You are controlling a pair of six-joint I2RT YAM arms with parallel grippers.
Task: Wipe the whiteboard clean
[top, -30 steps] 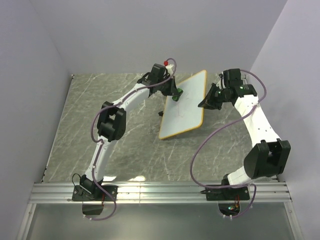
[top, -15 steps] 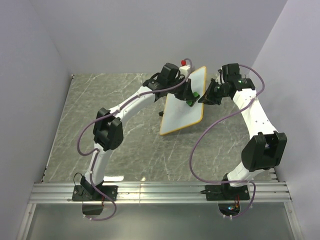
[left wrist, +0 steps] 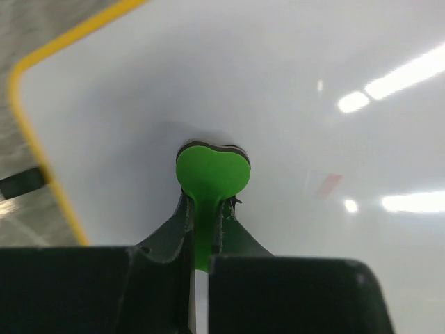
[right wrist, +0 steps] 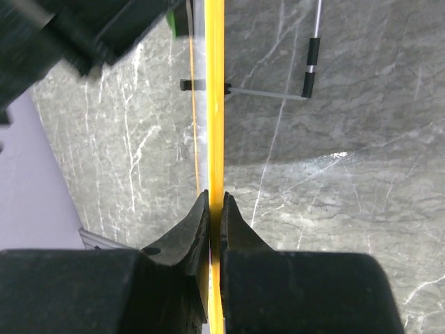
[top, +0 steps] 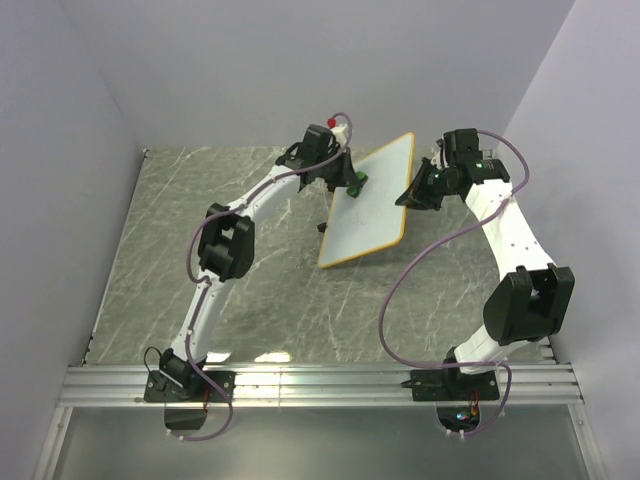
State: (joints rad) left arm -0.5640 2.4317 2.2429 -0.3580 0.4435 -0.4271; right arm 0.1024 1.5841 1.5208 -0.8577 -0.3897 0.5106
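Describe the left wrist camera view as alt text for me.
The left end effector is shut on a green eraser, its head against the whiteboard. The board's orange-yellow rim curves down the left, with grey marbled table beyond.

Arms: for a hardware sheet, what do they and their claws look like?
The left arm and right arm have white links, black joints and looping purple cables. The left claw and right claw are black and tapering.

Grey veined marble tabletop, pale lilac walls, aluminium rail at near edge
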